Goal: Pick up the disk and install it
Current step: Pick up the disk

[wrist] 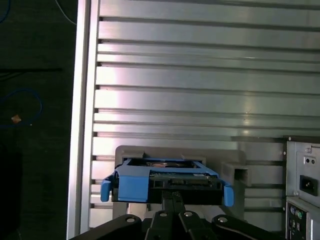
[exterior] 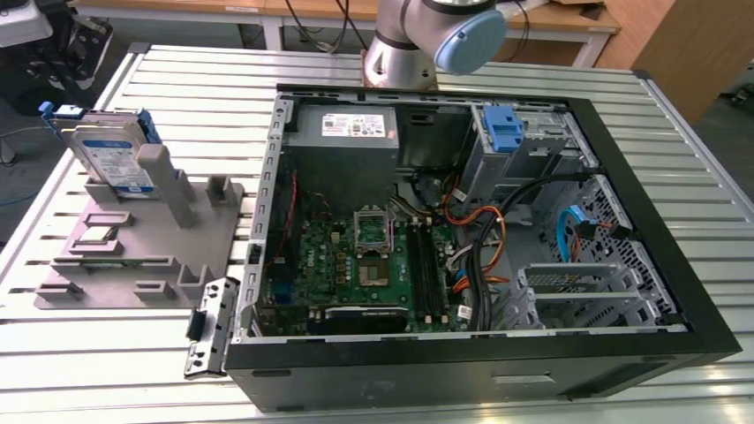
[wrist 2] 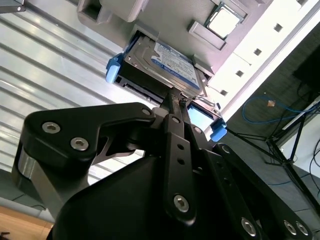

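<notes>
- One silver rectangular metal disk with a white-and-blue label and blue plastic side rails (exterior: 109,155) stands on edge in the exterior view. It is slotted into the far corner of a grey plastic holder block (exterior: 141,256). That block sits by the edge of the ribbed aluminium surface (exterior: 118,353) on the exterior view's left, right beside the open black computer case (exterior: 471,375). The disk is not yet installed in the case.
- In the second wrist view the black gripper (wrist 2: 174,97) points straight at the disk (wrist 2: 165,62). Its two fingers are pressed together with nothing between them. The tips are either just short of the disk's near edge or touching it; I cannot tell which.
- In the first wrist view the disk (wrist: 170,181) lies directly ahead of the gripper (wrist: 173,196), its blue-railed edge turned towards it. The long axis of that edge runs crosswise to the closed fingers and is roughly centred on them. By my judgement this is the approach, with no grasp made.
</notes>
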`<state>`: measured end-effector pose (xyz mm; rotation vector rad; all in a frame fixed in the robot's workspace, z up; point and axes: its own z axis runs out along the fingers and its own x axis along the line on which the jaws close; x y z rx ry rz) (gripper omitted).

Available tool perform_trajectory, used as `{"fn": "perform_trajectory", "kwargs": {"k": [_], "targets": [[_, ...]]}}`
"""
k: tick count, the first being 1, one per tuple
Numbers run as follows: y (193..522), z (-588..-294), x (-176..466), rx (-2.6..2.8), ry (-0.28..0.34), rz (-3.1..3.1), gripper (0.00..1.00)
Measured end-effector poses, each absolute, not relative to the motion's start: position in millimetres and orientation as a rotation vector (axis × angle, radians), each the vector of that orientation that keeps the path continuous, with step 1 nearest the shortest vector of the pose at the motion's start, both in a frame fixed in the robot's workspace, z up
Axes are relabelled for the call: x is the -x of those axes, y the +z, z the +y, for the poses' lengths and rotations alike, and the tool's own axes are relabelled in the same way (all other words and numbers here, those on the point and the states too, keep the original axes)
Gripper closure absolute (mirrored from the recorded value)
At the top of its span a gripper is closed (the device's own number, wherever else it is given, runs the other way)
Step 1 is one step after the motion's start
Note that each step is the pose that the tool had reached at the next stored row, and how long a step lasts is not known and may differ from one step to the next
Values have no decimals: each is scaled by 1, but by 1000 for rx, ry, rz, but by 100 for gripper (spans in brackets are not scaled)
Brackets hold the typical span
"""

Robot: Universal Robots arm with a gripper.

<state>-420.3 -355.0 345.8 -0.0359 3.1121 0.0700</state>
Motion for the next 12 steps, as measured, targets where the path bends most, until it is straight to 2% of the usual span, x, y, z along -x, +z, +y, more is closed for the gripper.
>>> {"fn": "perform_trajectory", "kwargs": {"k": [12], "targets": [[346, -355, 420, 71, 71, 3112, 90]]}}
